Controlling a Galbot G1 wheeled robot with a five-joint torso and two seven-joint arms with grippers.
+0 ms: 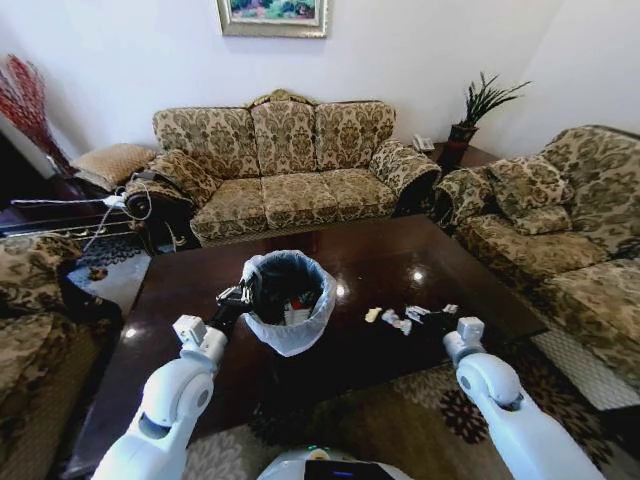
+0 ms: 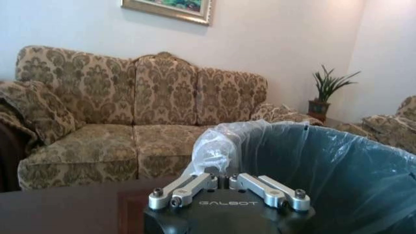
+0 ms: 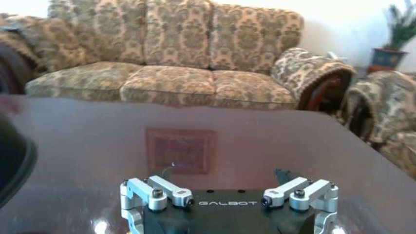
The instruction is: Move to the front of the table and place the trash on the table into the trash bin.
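So the left gripper (image 1: 236,297) was clamped tight onto the bag-lined rim of the trash bin (image 1: 290,335), which sat on the table (image 1: 190,285) a bit left of the middle with some stuff already inside. Just right of the bin, the trash (image 1: 405,318), a few small crumpled scraps, lay scattered on the glossy tabletop. Farthest right, the right gripper (image 3: 229,195) hung low over the near edge with its fingers spread wide, nothing in them.

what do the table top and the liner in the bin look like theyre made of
The table looks like dark brown wood with a glossy finish: lights glint off it and the right wrist view shows reflections. The trash bin liner seems thin translucent plastic film, wrinkled and bunched where the left gripper pinches its rim.
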